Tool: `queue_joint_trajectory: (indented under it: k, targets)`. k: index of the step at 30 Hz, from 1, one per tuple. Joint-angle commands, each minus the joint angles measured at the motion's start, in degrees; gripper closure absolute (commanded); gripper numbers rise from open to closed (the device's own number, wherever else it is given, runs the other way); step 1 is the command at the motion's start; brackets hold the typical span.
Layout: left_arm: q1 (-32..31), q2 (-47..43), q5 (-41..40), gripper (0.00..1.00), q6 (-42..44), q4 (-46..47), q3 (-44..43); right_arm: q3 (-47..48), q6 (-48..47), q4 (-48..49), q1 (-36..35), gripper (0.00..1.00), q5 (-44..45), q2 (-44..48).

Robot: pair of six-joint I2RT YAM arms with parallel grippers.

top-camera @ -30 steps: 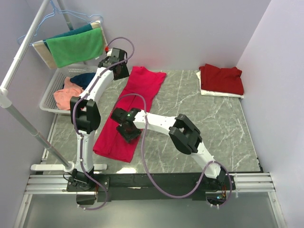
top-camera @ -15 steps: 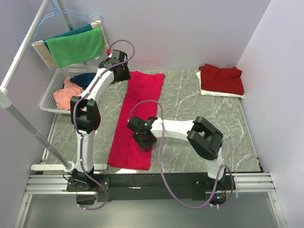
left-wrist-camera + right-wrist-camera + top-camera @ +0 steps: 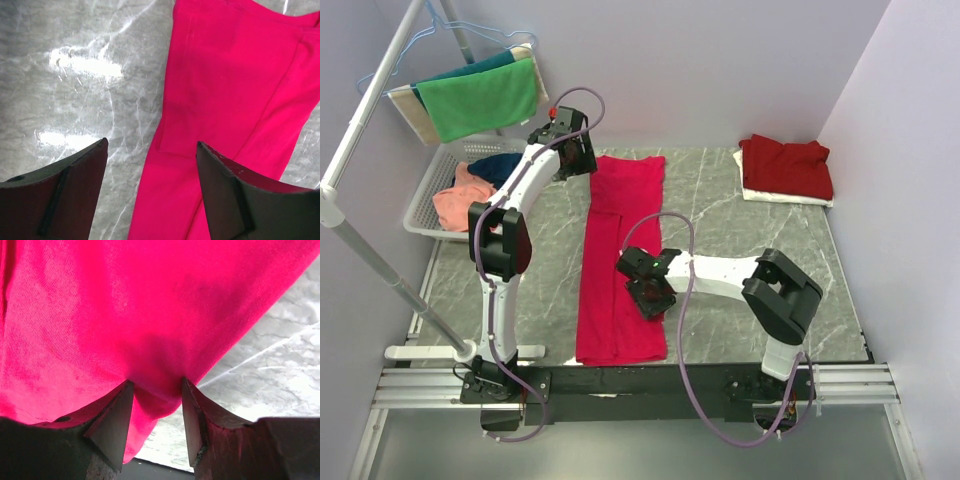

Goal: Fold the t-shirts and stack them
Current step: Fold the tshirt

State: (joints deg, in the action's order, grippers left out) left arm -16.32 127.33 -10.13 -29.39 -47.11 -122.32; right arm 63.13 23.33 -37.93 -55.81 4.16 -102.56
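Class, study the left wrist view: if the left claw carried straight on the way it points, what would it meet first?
The open left claw points down at where the edge of the pink-red t-shirt meets the grey tabletop. It would likely touch that shirt edge first, though depth is unclear.

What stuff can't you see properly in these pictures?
- Top view: the clothes in the white basket are partly covered by the left arm, so they can't be counted.
- Top view: a white thing lies under the maroon pile; only its edge shows.
- Top view: the right claw's fingertips hide under its own body.
- Right wrist view: the bright pink t-shirt fills most of the picture, its ends cut off by the edges.
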Motion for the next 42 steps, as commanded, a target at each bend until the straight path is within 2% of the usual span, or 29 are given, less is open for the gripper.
queue_joint_trajectory:
  k: [1, 3, 4, 7, 8, 10, 12, 13, 15, 17, 19, 21, 24, 29, 32, 38, 42]
  targets:
    - [0.0, -1.0, 1.0, 0.24, -0.3, -1.3, -1.0, -3.5, 0.6, -8.7, 0.6, 0.5, 5.2, -2.6]
    - [0.0, -3.6, 0.0, 0.24, -0.8, -1.2, 2.1, -1.8, 3.3, -9.7, 0.5, 0.47, 10.1, -0.5]
    - [0.1, -5.1, -0.3, 0.23, -0.8, -0.6, 3.9, -0.9, 6.0, -9.4, 0.7, 0.46, 12.1, 3.5]
    - [0.4, -13.9, 0.3, 0.21, -0.8, 4.6, 15.6, -1.9, 10.3, -5.4, 0.8, 0.42, 17.0, 13.7]
    - [0.7, -19.3, 1.6, 0.21, -1.0, 5.8, 22.3, -2.3, 11.4, -4.5, 1.0, 0.36, 18.4, 16.1]
    - [1.0, -27.5, 4.5, 0.21, -2.6, 8.1, 28.5, -2.6, 13.1, -3.7, 1.3, 0.33, 21.1, 22.2]
    - [1.0, -33.1, 7.7, 0.2, -3.9, 9.5, 37.1, -2.4, 13.4, -3.6, 2.0, 0.28, 22.2, 26.1]
    - [0.8, -38.7, 11.2, 0.2, -5.8, 10.9, 39.9, -2.3, 12.6, -3.3, 2.5, 0.27, 21.6, 26.9]
    - [-0.5, -43.9, 13.8, 0.21, -7.8, 11.9, 48.3, -2.7, 11.9, -3.0, 4.1, 0.27, 20.1, 27.8]
    - [-2.7, -49.7, 13.0, 0.21, -10.6, 9.9, 53.5, -3.7, 12.0, -3.6, 5.0, 0.28, 17.9, 27.5]
    - [-7.7, -54.1, 11.4, 0.23, -13.6, 7.7, 56.1, -6.2, 12.7, -3.6, 5.5, 0.28, 16.7, 27.6]
    - [-12.9, -56.7, 10.3, 0.26, -16.0, 5.9, 60.2, -8.7, 13.6, -1.7, 5.7, 0.3, 15.0, 29.5]
    - [-16.5, -61.2, 10.3, 0.3, -21.0, 4.8, 65.7, -12.8, 15.5, 1.1, 5.8, 0.36, 11.3, 33.5]
    - [-17.4, -67.4, 10.3, 0.3, -26.6, 0.8, 73.9, -19.1, 20.2, 4.7, 5.9, 0.46, 5.8, 37.7]
    - [-18.0, -69.8, 10.4, 0.31, -29.1, -0.3, 78.2, -23.9, 20.8, 10.1, 5.5, 0.46, -1.0, 40.7]
    - [-20.0, -69.3, 13.4, 0.41, -32.3, -2.1, 83.6, -26.9, 19.6, 15.1, 3.4, 0.5, -10.2, 36.8]
    - [-20.9, -70.2, 16.6, 0.42, -32.1, -3.0, 86.2, -28.0, 20.1, 15.7, 1.3, 0.52, -12.3, 34.0]
